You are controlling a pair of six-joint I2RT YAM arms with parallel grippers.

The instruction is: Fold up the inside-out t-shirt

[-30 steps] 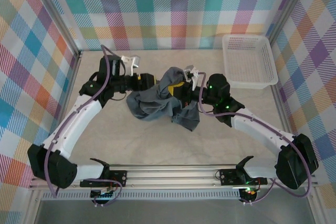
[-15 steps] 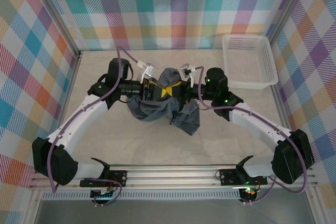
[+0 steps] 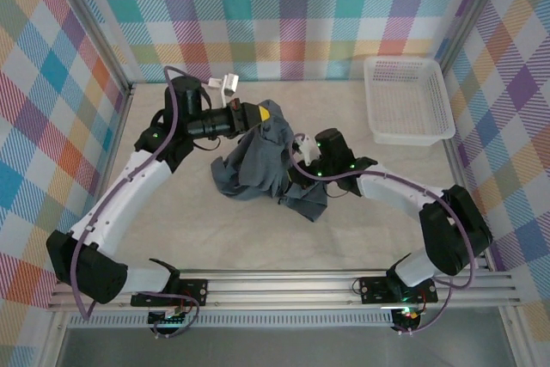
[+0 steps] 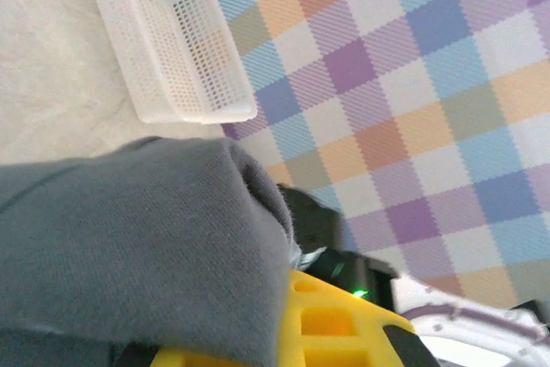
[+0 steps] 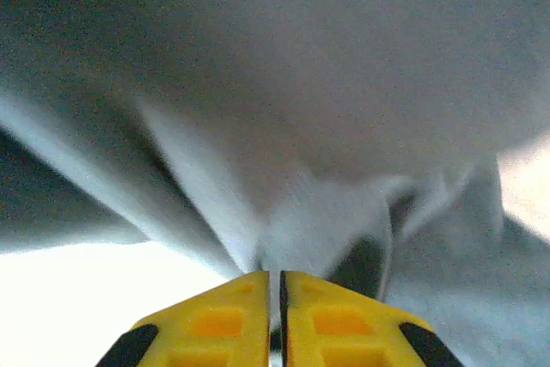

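Shirt point(image 3: 258, 169): crumpled mid-surface point(image 3: 172, 221), one edge raised.
Left claw point(image 3: 265, 114): has just closed on that edge and holds it up at the far side.
Right claw point(image 5: 275, 277): now lower, nearly closed; we cannot tell if it pinches cloth.
Meaning: we judge spreading has barely begun.
Axis: from far-left, raised, to near-right; neck and hem unclear.
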